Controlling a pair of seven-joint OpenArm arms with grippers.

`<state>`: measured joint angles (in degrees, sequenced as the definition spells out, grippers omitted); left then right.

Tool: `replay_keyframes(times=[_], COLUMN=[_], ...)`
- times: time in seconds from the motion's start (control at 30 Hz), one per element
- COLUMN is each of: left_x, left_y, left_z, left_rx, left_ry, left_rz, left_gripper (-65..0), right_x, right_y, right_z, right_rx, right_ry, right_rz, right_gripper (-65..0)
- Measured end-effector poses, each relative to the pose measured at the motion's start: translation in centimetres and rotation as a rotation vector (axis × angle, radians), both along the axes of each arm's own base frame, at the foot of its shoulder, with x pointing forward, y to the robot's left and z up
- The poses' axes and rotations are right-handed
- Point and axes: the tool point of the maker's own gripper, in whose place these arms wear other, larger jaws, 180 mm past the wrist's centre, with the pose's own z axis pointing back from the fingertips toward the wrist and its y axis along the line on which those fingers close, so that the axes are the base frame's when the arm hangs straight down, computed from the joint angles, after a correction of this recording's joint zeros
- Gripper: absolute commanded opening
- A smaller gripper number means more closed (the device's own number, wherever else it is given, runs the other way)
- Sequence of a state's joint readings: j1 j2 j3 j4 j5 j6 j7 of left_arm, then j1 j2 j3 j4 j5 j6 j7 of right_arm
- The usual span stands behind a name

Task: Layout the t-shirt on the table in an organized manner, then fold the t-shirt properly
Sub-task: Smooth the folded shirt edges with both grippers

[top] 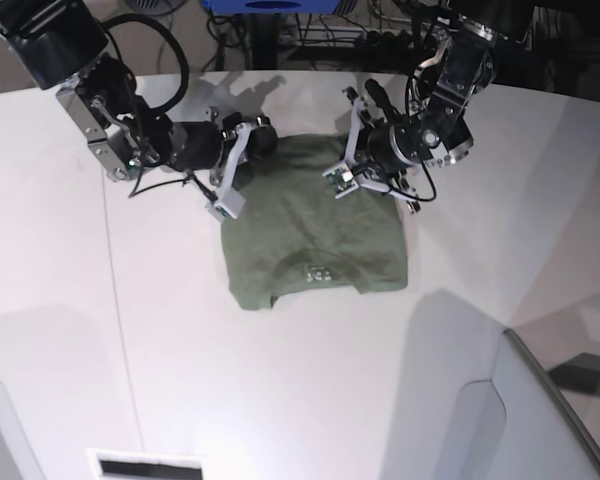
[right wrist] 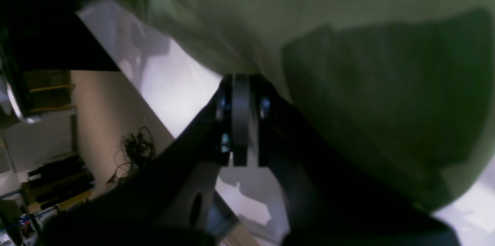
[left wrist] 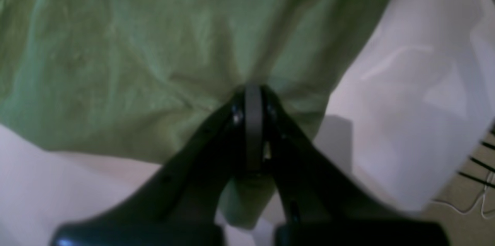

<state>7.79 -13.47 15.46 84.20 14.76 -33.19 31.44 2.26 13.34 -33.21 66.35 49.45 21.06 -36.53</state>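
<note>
1. The tabletop (top: 180, 380) carries the shirt (top: 315, 225), which lies at the middle of the base view.
2. The shirt's body reaches from the claws toward the bottom of this view, where we see the label (top: 319, 273). We judge its long axis follows this same direction, so a fold should carry the far end along it, toward the label.
3. Our left claw (left wrist: 253, 95) is closed, with the cloth pinched in it. Our right claw (right wrist: 247, 83) is nearly closed at the cloth's edge; we cannot tell if it grips.
4. Both claws are nearer the far end than the label.
</note>
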Motion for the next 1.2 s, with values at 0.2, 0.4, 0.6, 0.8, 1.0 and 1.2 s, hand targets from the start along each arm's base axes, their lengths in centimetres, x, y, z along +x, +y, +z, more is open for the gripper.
replay_keyframes(times=[0.2, 0.4, 0.6, 0.8, 1.0, 1.2], left_x=[1.0, 3.0, 1.3, -0.9, -2.0, -3.0], left_y=[0.6, -0.9, 2.2, 9.6, 14.1, 15.0], left_z=[1.1, 6.2, 6.8, 5.2, 5.1, 4.0], left_rx=[0.048, 0.020, 0.093, 0.182, 0.225, 0.205], left_ry=[-0.032, -0.183, -0.172, -0.113, -0.112, -0.092], left_rz=[0.001, -0.022, 0.024, 0.244, 0.341, 0.366], left_gripper=[-65.0, -65.0, -65.0, -65.0, -65.0, -65.0], right_x=[0.5, 3.0, 5.9, 7.0, 7.7, 7.9], right_y=[0.3, 2.4, 2.5, 3.0, 4.0, 1.3], right_z=[1.1, 5.4, 5.9, 3.7, 2.7, 0.6], right_rx=[-0.008, 0.030, 0.007, -0.011, 0.035, 0.004], right_ry=[-0.035, -0.121, -0.142, -0.080, -0.077, -0.048], right_rz=[0.019, 0.057, 0.047, 0.008, 0.008, -0.058], right_gripper=[-63.5, -64.8, -64.8, -65.0, -65.0, -65.0])
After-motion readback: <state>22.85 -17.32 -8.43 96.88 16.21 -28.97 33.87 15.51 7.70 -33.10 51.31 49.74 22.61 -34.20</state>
